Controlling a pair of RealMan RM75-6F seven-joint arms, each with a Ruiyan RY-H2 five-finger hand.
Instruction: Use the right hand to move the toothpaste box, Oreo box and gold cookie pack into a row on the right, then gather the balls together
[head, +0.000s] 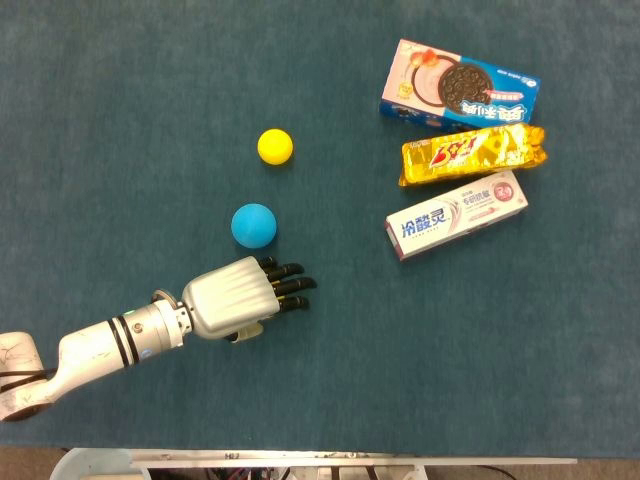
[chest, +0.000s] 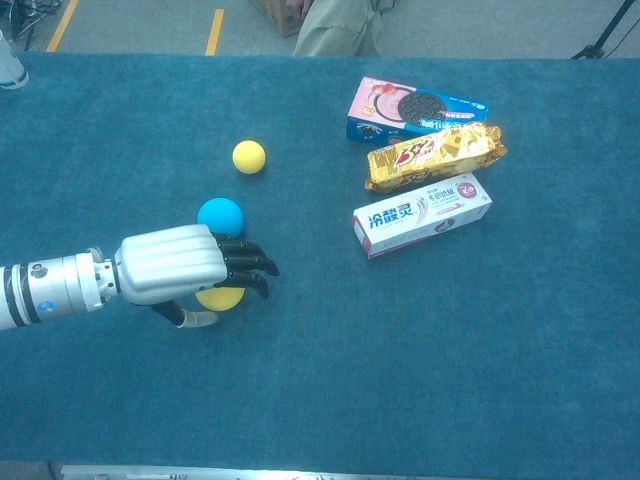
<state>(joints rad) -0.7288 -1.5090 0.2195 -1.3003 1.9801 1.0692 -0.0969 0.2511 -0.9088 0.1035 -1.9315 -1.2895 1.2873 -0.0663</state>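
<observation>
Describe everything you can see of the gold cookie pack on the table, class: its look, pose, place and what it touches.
The gold cookie pack is a long, shiny foil pouch, crinkled, with crimped ends and red lettering on its face. It looks sealed and lies flat on the blue table cloth, tilted slightly, its right end further from the robot. It is the middle of a row on the right, between the Oreo box beyond it and the toothpaste box nearer. Both sit very close; the chest view suggests its edges meet them. No hand touches it.
</observation>
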